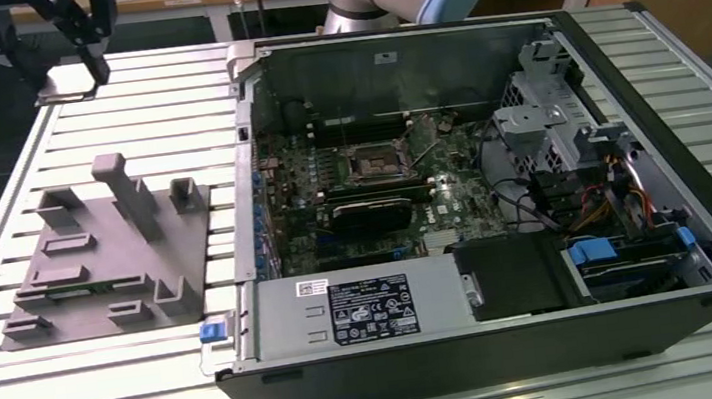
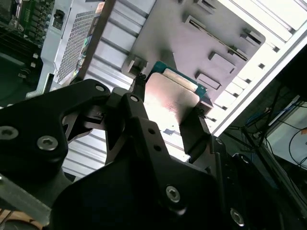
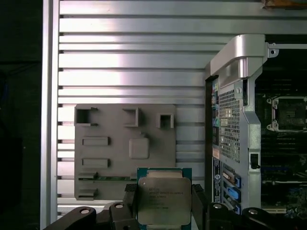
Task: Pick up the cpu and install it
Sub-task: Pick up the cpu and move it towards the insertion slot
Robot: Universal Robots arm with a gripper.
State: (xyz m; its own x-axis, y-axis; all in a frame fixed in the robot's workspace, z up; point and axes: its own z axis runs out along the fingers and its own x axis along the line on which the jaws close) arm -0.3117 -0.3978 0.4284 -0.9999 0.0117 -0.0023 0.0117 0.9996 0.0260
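The gripper [image 3: 163, 188] pinches the cpu [image 3: 162, 199] by two opposite edges. A dark finger [image 3: 130, 201] presses on each side of the green rim, and the pale metal lid stays clear of them. I judge the edge grip is meant to keep pressure off the chip's flat faces and to leave its underside free. In both wrist views the chip hangs level between the fingers, lifted off every surface, with the grey fixture block [image 3: 124, 143] beneath and beyond it. A square seat [image 3: 138, 147] on that block stands bare and looks shaped to the chip's outline.

In the exterior view the fixture block [image 1: 101, 259] lies on the slatted aluminium table [image 1: 69, 393], at nine o'clock from the open computer case [image 1: 507, 343]. The black processor socket [image 1: 376, 164] waits empty on the motherboard [image 1: 463, 197], near the middle of the case. So the pick looks done, with the chip held aloft over the fixture side of the table, well apart from the socket.
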